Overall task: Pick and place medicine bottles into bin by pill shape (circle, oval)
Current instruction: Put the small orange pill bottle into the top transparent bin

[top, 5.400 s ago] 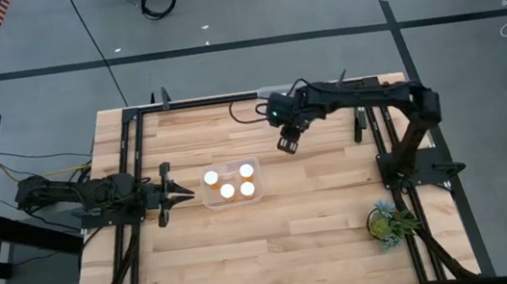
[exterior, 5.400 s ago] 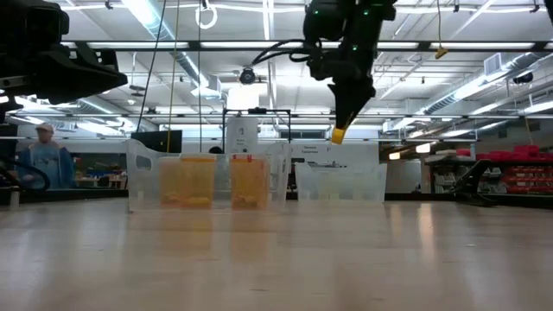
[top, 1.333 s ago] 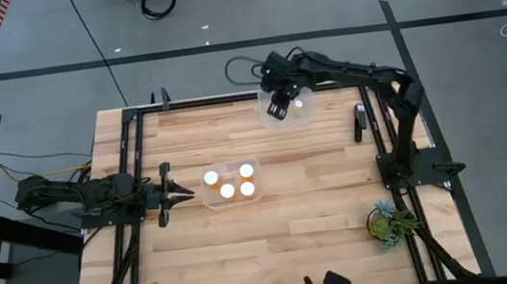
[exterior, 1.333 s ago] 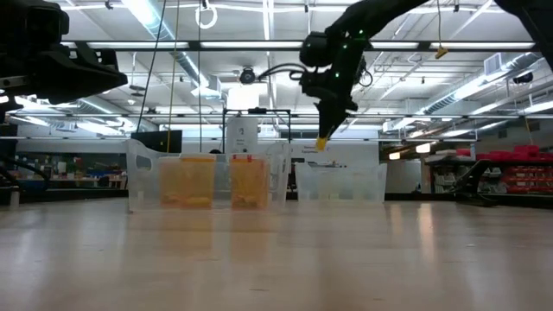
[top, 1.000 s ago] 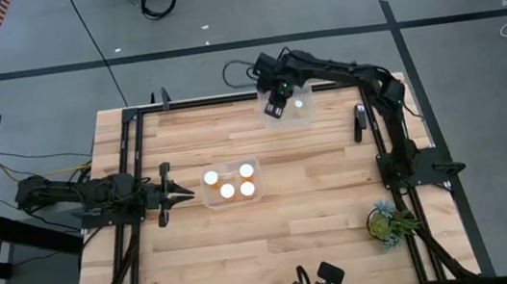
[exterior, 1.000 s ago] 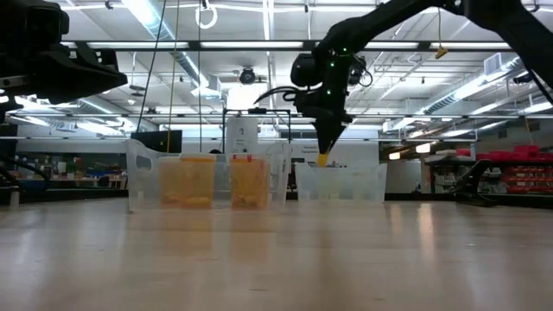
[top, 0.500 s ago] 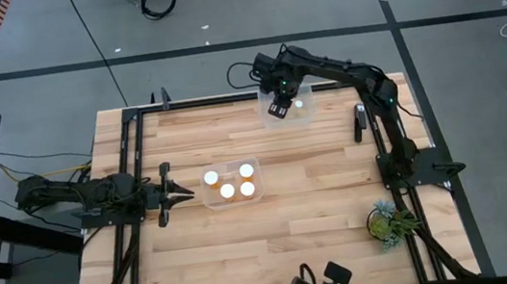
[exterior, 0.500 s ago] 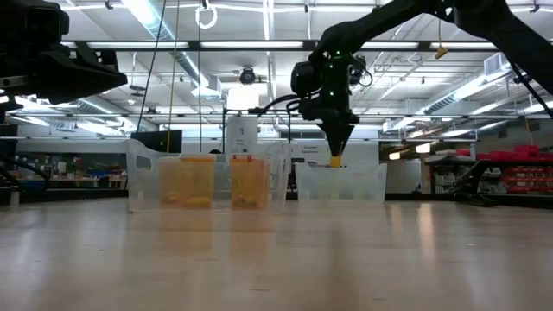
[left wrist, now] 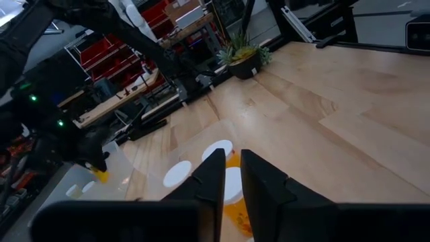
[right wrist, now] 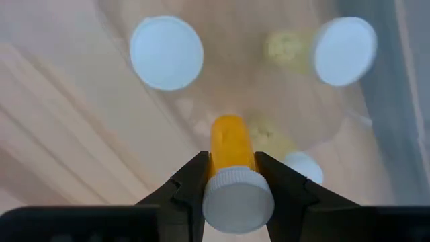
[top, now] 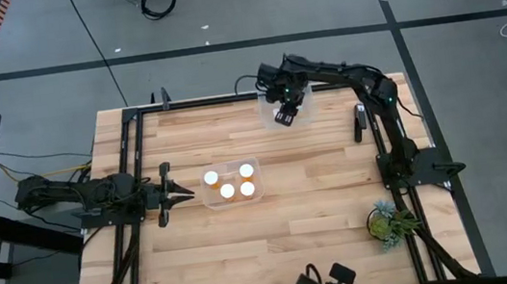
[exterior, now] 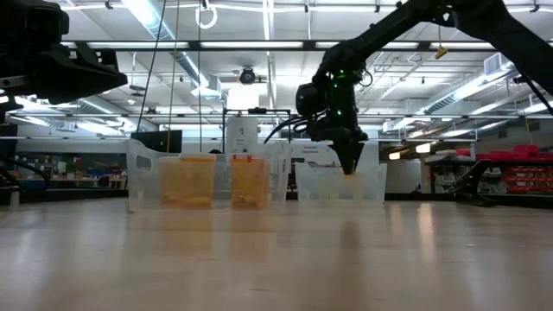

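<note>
Bottle (right wrist: pixel 232 161) clamped in right end effector (right wrist: pixel 230 176) over clear bin (exterior: pixel 341 181) at surface's far edge, 3 bottles below, left end effector (left wrist: pixel 230 176) closed, idle beside near bin (top: pixel 231 184).

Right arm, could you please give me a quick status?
Right gripper shut on medicine bottle, low inside far bin. Left gripper shut, idle beside near bin. Nothing blocking.

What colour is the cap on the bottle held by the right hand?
White cap, orange bottle; the right wrist view shows it best.
</note>
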### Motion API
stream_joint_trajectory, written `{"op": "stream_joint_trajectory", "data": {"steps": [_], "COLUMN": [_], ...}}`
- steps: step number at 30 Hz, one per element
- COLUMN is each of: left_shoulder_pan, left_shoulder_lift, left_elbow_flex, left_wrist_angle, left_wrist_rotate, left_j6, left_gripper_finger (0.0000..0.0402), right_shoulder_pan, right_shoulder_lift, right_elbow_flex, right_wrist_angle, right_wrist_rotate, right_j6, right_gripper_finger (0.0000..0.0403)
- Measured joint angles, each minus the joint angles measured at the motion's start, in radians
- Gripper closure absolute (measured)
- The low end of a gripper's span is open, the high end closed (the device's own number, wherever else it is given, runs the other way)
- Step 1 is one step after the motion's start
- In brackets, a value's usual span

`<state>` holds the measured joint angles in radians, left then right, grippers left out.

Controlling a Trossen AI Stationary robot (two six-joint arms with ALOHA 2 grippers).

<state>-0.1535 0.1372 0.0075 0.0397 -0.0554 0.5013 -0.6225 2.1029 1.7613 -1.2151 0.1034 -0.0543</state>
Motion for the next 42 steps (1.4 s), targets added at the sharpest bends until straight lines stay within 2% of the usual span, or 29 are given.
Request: {"op": "stream_joint_trajectory", "data": {"steps": [7,16,25,42], "left_shoulder_pan": [0.0,0.0,0.0,0.0], "left_shoulder_lift": [0.0,0.0,0.0,0.0], "left_elbow_flex": [0.0,0.0,0.0,0.0], "left_wrist_angle": [0.0,0.0,0.0,0.0], "left_wrist_rotate": [0.0,0.0,0.0,0.0], "left_j6": [0.0,0.0,0.0,0.0], "left_gripper_finger": [0.0349,0.034,0.035,0.0348], "right_shoulder_pan": [-0.02,-0.016,-0.006,0.014], "right_shoulder_lift": [0.0,-0.001,-0.001,-0.001], "right_elbow_flex": [-0.062,-0.052,-0.052,-0.053], "right_wrist_angle": [0.081,0.081,0.102,0.151], "right_wrist_rotate": [-0.011,-0.012,-0.023,-0.023], "right_j6": [-0.01,-0.02,-0.029,-0.185], "right_gripper_finger": [0.0281,0.0281,0.0281,0.0281]}}
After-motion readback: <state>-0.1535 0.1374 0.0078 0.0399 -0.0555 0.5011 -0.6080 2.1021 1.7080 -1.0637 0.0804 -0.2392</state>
